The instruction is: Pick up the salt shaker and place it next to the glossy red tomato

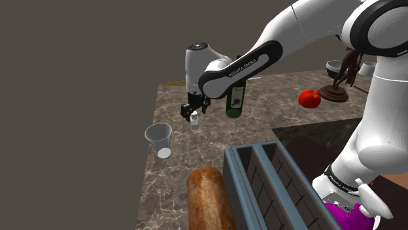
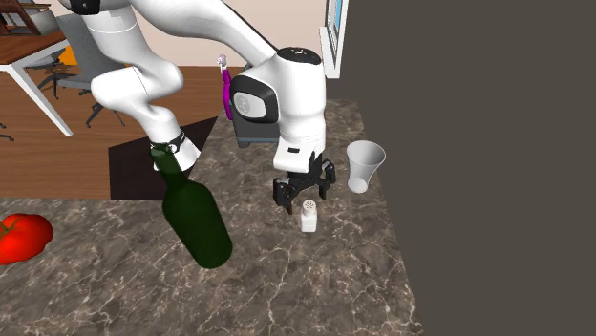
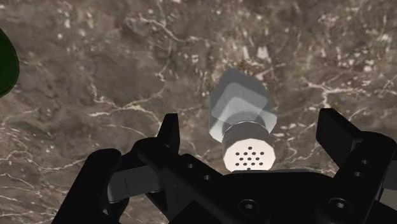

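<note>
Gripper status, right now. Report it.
Gripper: open, holding nothing; the salt shaker stands in line between its fingers, untouched.

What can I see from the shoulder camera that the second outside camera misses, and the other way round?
Shoulder view: a loaf of bread in the foreground and a brown figurine beyond the tomato. Second exterior view: a wooden floor and a white-legged table past the counter. Both: the open gripper just above the salt shaker, the green bottle, the red tomato, the clear cup and the marble counter.
</note>
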You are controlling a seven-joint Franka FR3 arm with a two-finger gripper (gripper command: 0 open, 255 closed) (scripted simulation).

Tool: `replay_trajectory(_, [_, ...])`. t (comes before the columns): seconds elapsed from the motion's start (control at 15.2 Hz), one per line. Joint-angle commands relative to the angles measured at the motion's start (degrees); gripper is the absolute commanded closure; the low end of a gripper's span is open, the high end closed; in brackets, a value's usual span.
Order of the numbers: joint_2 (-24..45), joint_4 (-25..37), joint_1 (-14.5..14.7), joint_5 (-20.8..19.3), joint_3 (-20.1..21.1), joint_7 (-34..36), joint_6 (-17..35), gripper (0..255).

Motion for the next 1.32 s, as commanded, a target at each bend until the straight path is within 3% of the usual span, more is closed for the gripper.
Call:
replay_trajectory(0.0, [0.0,0.0,0.0,0.0,0.0,0.0,0.0,0])
replay_trajectory(0.07, [0.0,0.0,0.0,0.0,0.0,0.0,0.0,255])
replay_trajectory(0.66, [0.0,0.0,0.0,0.0,0.0,0.0,0.01,255])
replay_trajectory(1.25, [-3.16,3.03,-0.39,1.97,0.61,-1.65,-5.93,255])
